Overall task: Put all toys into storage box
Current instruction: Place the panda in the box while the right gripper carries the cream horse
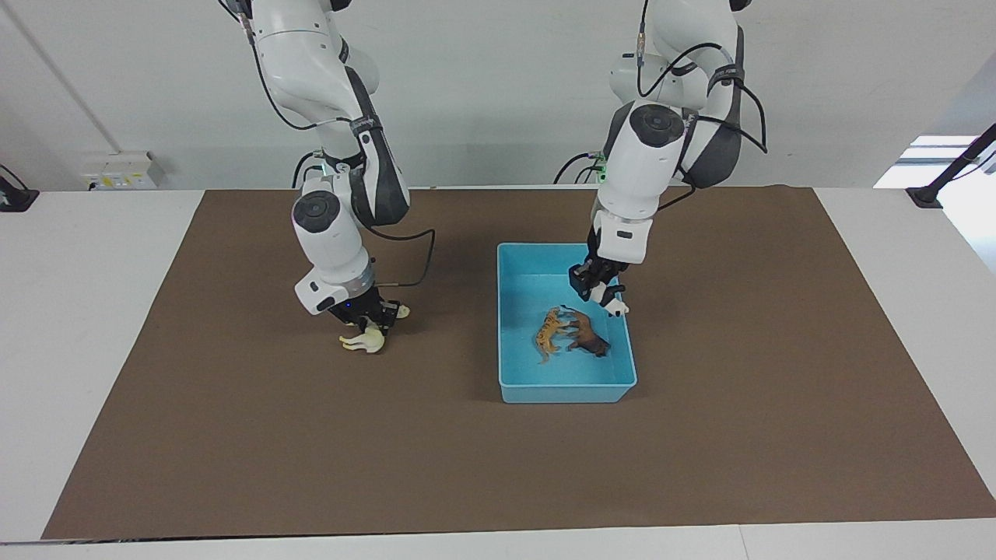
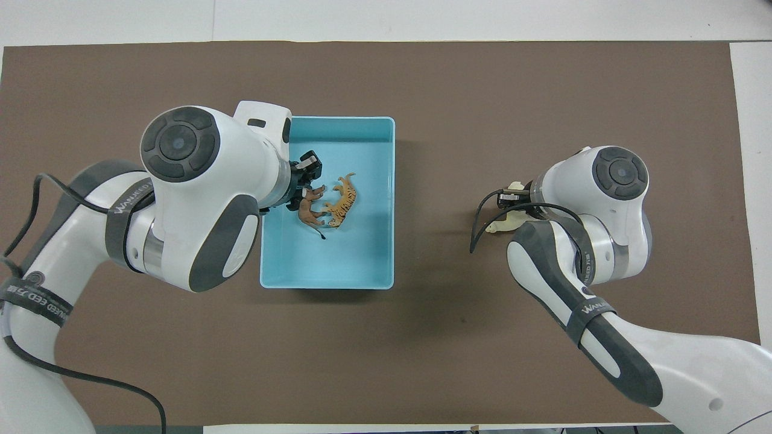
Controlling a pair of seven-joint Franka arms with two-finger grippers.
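The light blue storage box point(image 1: 566, 390) stands mid-table, also in the overhead view point(image 2: 325, 281). The orange tiger point(image 1: 548, 330) point(image 2: 342, 202) and brown lion point(image 1: 587, 336) point(image 2: 309, 208) lie in it side by side. My left gripper point(image 1: 601, 294) point(image 2: 306, 170) is over the box at its left-arm end, shut on the black-and-white panda point(image 1: 616, 308), held just above the lion. My right gripper point(image 1: 372, 319) point(image 2: 509, 196) is low over the mat toward the right arm's end, shut on the cream long-necked animal point(image 1: 366, 340) point(image 2: 505, 223), whose legs hang at the mat.
A brown mat point(image 1: 700, 451) covers most of the white table. A white socket box point(image 1: 124, 169) sits at the table's robot-side edge near the right arm's end, and a black clamp point(image 1: 941, 183) near the left arm's end.
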